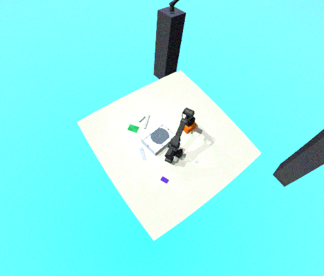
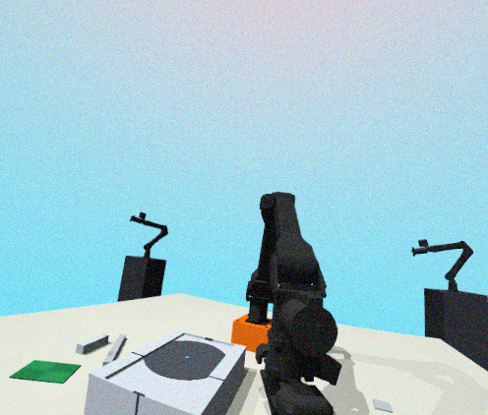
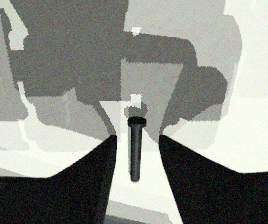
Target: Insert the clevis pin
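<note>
This looks most like a robot test spot, a bit like a lab. A pale table [image 1: 115,121] [image 2: 31,334] has a black robot arm [image 1: 179,131] [image 2: 287,256] on it, set on an orange base [image 1: 190,127] [image 2: 250,335]. Well apart from the arm, two dark pillars [image 1: 166,42] [image 2: 135,277] stand past the table's edges, and each has a small, thin, bent black arm on top. The table also holds a steel tray [image 1: 155,150] [image 2: 110,393] with a round grey disc [image 1: 160,135] [image 2: 184,360] in it, and a flat green patch [image 1: 133,128] [image 2: 46,372]. All around is plain blue. I cannot tell what kind of building this is, if any.
</note>
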Controlling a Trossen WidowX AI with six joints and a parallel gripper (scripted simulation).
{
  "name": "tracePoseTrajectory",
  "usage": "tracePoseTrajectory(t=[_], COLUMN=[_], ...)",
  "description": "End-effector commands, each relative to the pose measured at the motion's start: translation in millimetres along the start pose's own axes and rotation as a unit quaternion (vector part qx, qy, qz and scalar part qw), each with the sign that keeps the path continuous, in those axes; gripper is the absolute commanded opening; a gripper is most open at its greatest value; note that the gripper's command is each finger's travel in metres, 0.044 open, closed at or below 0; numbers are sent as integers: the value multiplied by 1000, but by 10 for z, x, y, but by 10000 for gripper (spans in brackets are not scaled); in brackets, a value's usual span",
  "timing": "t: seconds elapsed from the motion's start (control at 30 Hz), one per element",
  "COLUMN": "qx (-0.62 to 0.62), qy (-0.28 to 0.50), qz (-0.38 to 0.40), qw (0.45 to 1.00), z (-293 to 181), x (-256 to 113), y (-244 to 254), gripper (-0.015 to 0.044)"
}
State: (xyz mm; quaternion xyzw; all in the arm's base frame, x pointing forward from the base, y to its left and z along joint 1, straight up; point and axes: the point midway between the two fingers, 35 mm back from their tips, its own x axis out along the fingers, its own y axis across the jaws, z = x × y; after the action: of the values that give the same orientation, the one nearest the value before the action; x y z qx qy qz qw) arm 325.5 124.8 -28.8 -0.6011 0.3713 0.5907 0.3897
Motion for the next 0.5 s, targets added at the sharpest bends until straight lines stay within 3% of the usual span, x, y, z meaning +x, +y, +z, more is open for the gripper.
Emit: tracePoseTrajectory(t=[0.0,0.3,0.47], qx=[-2,-2,-2], qy=[1,1,1], qz=[4,4,4], qw=[1000,1000,1000], z=[-5,-5,-5], x=[26,26,26], y=[15,15,15], gripper=[160,160,29])
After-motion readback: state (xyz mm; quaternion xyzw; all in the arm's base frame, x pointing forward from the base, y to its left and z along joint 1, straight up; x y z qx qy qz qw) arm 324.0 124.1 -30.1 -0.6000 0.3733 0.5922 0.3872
